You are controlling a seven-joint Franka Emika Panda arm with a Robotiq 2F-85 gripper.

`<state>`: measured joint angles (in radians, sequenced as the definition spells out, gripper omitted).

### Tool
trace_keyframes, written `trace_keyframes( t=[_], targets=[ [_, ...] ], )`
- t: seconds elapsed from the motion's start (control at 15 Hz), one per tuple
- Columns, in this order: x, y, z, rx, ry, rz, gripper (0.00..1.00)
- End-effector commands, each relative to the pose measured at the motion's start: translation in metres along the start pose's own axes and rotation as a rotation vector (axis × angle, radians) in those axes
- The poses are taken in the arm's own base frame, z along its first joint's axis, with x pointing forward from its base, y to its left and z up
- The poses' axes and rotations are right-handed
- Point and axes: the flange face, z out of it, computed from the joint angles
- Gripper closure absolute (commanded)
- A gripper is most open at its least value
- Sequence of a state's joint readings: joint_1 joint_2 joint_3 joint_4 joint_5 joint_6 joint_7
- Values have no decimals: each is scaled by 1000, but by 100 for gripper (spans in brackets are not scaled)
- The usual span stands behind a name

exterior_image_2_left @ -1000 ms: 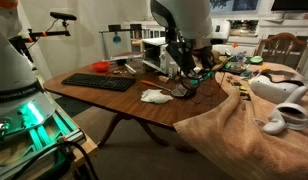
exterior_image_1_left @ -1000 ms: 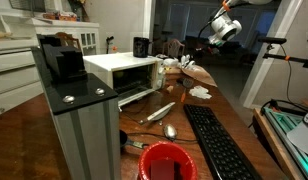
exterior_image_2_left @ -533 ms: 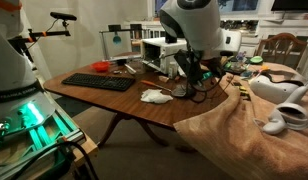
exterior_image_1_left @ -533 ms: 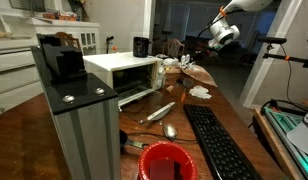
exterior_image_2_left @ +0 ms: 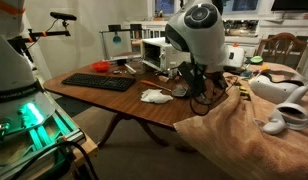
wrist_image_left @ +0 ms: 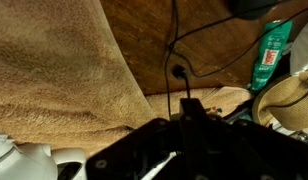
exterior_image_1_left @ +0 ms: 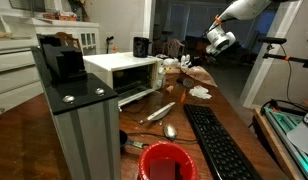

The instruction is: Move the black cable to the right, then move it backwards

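Item: black cable (wrist_image_left: 173,50), one length, clenched in my fingers (wrist_image_left: 192,110) and lifted, its slack trailing onto the wooden counter (wrist_image_left: 209,30) just beyond the brown towel (wrist_image_left: 54,70). Change noted: over the last second I have carried the cable (exterior_image_2_left: 206,95) sideways, closer to the towel (exterior_image_2_left: 229,118), so it now hangs at the towel's near edge. Reading: the sideways leg looks complete. The carrying is done, and the grip is about to let the cable go.
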<state>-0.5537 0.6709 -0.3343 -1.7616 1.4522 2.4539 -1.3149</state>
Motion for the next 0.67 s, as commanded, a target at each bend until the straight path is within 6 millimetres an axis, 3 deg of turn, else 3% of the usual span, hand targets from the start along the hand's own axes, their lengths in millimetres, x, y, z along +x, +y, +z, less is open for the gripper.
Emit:
trace_keyframes(
  t=[0.0,0.07,0.13,0.2,0.33,0.6],
  targets=[
    [-1,17,13,-25,3,5,99],
    [-1,21,13,-29,4,4,98],
    [-1,24,13,-30,-1,6,71],
    [-1,26,11,-31,0,6,71],
    [1,28,3,-35,-2,9,57],
    [6,38,-36,-101,-63,4,26]
  ],
)
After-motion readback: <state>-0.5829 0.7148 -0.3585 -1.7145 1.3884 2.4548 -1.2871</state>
